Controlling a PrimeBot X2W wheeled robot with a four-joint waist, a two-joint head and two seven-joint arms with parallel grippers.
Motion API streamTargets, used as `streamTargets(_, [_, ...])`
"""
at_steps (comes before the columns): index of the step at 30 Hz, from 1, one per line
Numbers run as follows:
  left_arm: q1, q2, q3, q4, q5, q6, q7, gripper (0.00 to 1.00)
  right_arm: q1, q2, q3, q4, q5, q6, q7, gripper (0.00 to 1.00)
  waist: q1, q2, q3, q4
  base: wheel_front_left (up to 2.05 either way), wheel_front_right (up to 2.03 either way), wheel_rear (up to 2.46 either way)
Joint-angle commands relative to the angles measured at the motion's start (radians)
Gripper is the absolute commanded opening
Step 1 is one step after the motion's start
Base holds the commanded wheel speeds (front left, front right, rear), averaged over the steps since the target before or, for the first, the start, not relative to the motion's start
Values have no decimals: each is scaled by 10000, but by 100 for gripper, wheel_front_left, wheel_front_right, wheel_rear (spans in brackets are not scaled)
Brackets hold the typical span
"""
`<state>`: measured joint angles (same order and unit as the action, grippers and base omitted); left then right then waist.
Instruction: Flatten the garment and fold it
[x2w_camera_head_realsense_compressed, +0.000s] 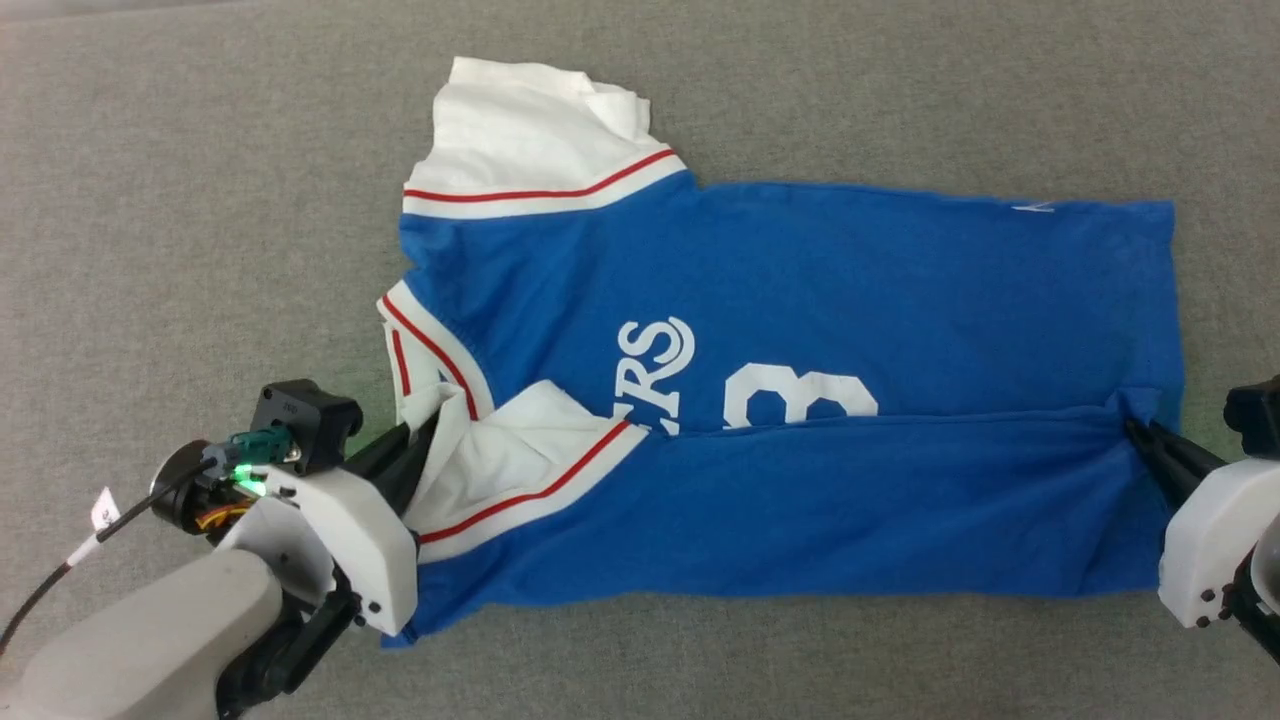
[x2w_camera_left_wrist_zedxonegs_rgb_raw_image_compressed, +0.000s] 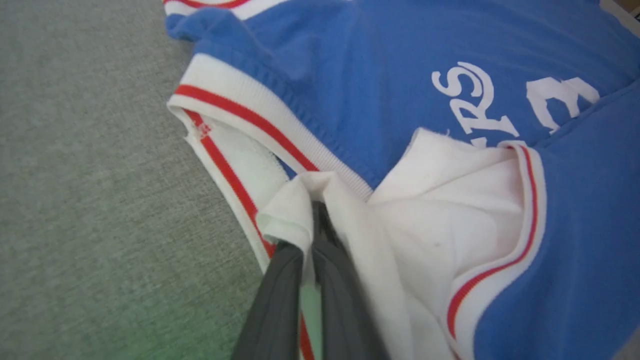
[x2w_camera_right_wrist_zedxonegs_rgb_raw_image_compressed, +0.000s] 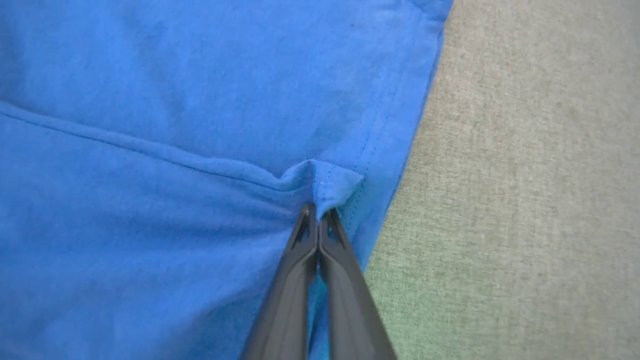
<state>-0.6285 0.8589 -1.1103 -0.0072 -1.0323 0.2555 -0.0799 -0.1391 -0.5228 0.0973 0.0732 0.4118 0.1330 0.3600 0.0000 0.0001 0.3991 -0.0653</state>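
Folding the garment (x2w_camera_head_realsense_compressed: 800, 290) lengthwise, you have the left gripper (x2w_camera_head_realsense_compressed: 412, 448) pinching its sleeve (x2w_camera_head_realsense_compressed: 520, 450), the right gripper (x2w_camera_head_realsense_compressed: 1142, 432) pinching its hem (x2w_camera_head_realsense_compressed: 1150, 402); next, release both together.

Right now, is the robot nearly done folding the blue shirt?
Maybe halfway. Done: the garment lies flat on the grey surface, its near side folded over the front, hiding half the print. In hand: the left gripper pinches the near sleeve, the right gripper pinches the hem. Left: the far sleeve sticks out, and the long shape needs folding shorter.
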Motion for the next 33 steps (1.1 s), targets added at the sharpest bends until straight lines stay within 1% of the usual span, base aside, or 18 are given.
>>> streamTargets(1, [-96, -108, -78, 195, -108, -46, 61, 95, -45, -4, 4, 137, 57, -23, 20, 40, 0, -1, -31, 23, 0, 0, 0])
streamTargets(2, [-92, -175, -51, 261, -148, -58, 13, 100, -53, -2, -6, 180, 74, -23, -12, 100, 0, -1, -58, 35, 0, 0, 0])
streamTargets(7, [55, -401, 227, 450, -416, 18, -450, 100, -22, 71, -90, 232, 136, -23, -117, 100, 0, -1, -363, 55, 0, 0, 0])
streamTargets(10, [325, -328, 491, 341, -548, 217, -969, 100, 114, 161, -304, 49, 179, -23, -235, 100, 0, -1, -646, 44, 0, 0, 0])
streamTargets(12, [604, -229, 704, 120, -612, 452, -1299, 100, 300, 261, -544, -155, 157, -23, -329, 100, 0, -1, -852, 46, 0, 0, 0])
streamTargets(14, [953, -123, 998, -189, -612, 794, -1571, 100, 557, 445, -913, -431, 74, -23, -482, 100, 0, -1, -1052, 68, 0, 0, 0])
streamTargets(17, [1593, -49, 1659, -734, -315, 1528, -1782, 100, 967, 904, -1675, -946, -342, -23, -882, 100, 0, -1, -1294, 116, 0, 0, 0])
streamTargets(20, [2386, -264, 2767, -1441, 728, 2345, -1811, 100, 1370, 1561, -2458, -1527, -1115, -23, -1484, 100, 0, -1, -1487, 173, 0, 0, 0])
streamTargets(21, [2386, -264, 2767, -1441, 728, 2345, -1811, 100, 1370, 1561, -2458, -1527, -1115, -23, -1484, 100, 0, -1, -1487, 173, 0, 0, 0])
streamTargets(22, [3123, -547, 3473, -1890, 1578, 2748, -1814, 100, 1638, 2096, -2894, -1886, -1659, -23, -1895, 100, 0, -1, -1596, 219, 0, 0, 0])
streamTargets(24, [3891, -846, 3976, -2204, 2366, 2967, -1815, 100, 1915, 2633, -3233, -2192, -2207, -23, -2301, 100, 0, -1, -1711, 255, 0, 0, 0])
streamTargets(26, [4579, -1245, 4530, -2416, 3080, 3100, -1816, 100, 2225, 3150, -3429, -2403, -2674, -23, -2619, 100, 0, -1, -1825, 300, 0, 0, 0])
streamTargets(27, [4920, -1456, 4740, -2472, 3386, 3085, -1816, 100, 2366, 3393, -3501, -2494, -2890, -23, -2779, 100, 0, -1, -1887, 314, 0, 0, 0])
streamTargets(31, [6139, -2261, 5276, -2329, 4211, 2813, -1817, 100, 2824, 4231, -3689, -2637, -3451, -23, -3212, 100, 0, -1, -2154, 361, 0, 0, 0])
streamTargets(32, [6398, -2471, 5401, -2241, 4332, 2742, -1817, 100, 2917, 4361, -3702, -2640, -3542, -23, -3286, 100, 0, -1, -2236, 369, 0, 0, 0])
streamTargets(33, [6398, -2471, 5401, -2241, 4332, 2742, -1817, 100, 2917, 4361, -3702, -2640, -3542, -23, -3286, 100, 0, -1, -2236, 369, 0, 0, 0])
